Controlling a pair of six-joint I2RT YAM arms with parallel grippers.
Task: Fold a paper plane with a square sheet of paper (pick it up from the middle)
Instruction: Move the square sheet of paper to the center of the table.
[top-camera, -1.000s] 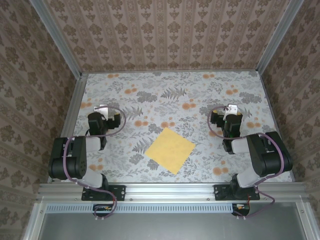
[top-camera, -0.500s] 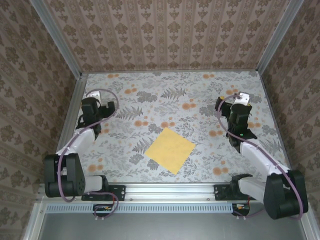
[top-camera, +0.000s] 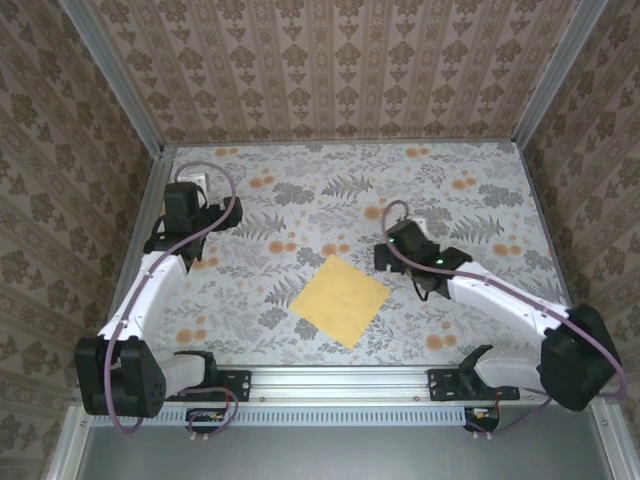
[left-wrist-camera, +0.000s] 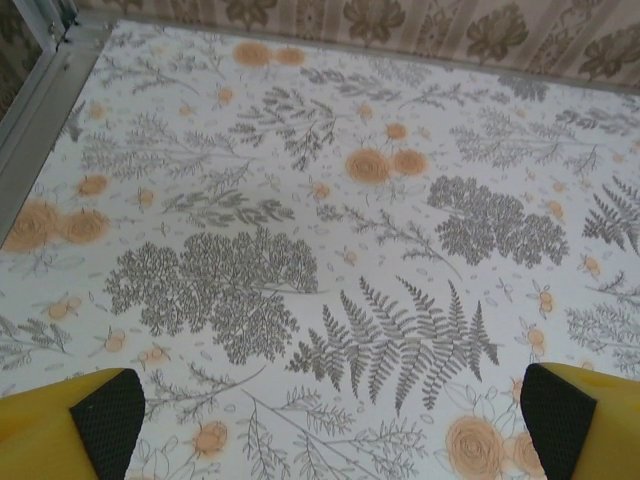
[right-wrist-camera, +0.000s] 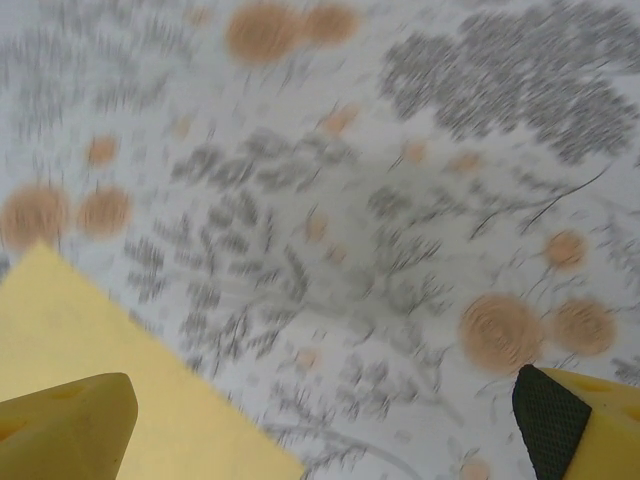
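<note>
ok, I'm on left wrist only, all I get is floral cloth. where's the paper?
Observer: The square sheet of paper lies flat, diamond-wise, centre-front on the cloth, unfolded.
Operator: right arm on it?
Observer: No. The right arm reaches in from the right; its jaws stand open beside the sheet's far-right edge, holding nothing.
Operator: and mine?
Observer: The left arm points at the cloth's far-left corner, well clear of the sheet.

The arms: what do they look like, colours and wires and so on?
The left arm and right arm have black joints and white links, each trailed by a looping purple cable. Their jaws are yellow with black textured pads. A small green light glows on the right wrist.
</note>
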